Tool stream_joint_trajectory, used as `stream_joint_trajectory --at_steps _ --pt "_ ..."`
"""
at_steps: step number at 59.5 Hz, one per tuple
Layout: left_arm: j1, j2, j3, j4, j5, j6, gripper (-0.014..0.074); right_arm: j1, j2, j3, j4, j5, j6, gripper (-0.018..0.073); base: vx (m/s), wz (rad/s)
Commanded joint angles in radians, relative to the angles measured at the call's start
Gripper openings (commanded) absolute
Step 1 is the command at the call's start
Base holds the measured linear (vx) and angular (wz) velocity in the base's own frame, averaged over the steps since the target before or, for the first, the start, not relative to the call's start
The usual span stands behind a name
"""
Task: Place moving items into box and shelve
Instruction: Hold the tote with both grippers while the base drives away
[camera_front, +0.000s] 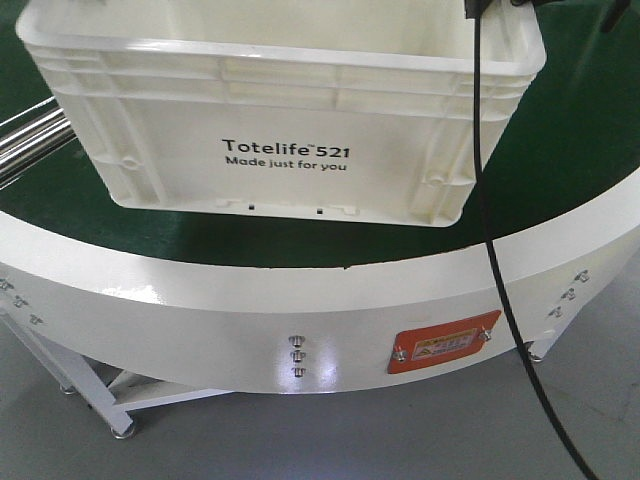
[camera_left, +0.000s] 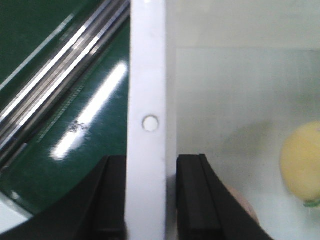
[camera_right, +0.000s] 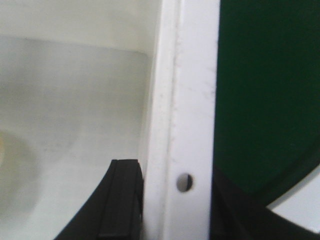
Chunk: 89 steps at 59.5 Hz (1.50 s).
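Yellow plush (camera_left: 300, 160) blurred, cut by edge; pinkish plush (camera_left: 245, 204) mostly behind left hand (camera_left: 150, 200); box (camera_front: 280, 100) top cropped.

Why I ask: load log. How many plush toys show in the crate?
2: a yellow toy on the crate floor, and a pinkish toy, mostly hidden behind the left claw; more may be hidden.

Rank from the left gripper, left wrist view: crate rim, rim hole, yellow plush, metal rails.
1. Crate rim: between the left gripper jaws.
2. Rim hole: just ahead.
3. Yellow plush, right inside crate, and metal rails, upper left: too close to call.
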Motion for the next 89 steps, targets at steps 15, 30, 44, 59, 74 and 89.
stream_joint_trajectory --at_steps 15,30,44,59,74,89 --pt "-0.157 -0.285 0.238 0.274 -0.112 -0.236 0.0158 0.120 -0.246 0.236 -0.140 -0.081 0.131 0.0081 0.00 0.00" --pt "-0.268 -0.523 0.634 0.332 -0.310 -0.440 0.0158 0.144 -0.409 0.502 -0.126 -0.177 0.197 0.0081 0.00 0.00" --pt "-0.326 -0.689 0.952 0.381 -0.401 -0.589 0.0158 0.144 -0.494 0.676 -0.120 -0.202 0.261 0.0081 0.00 0.00" --pt "-0.356 -0.783 1.133 0.426 -0.423 -0.679 0.0161 0.144 -0.559 0.836 -0.090 -0.272 0.339 0.0081 0.00 0.00" --pt "-0.356 -0.781 1.140 0.425 -0.430 -0.678 0.0161 0.144 -0.578 0.879 -0.073 -0.348 0.327 0.0081 0.00 0.00" --pt "-0.356 -0.804 1.139 0.404 -0.519 -0.679 0.0161 0.144 -0.578 0.859 -0.072 -0.365 0.318 0.0081 0.00 0.00"
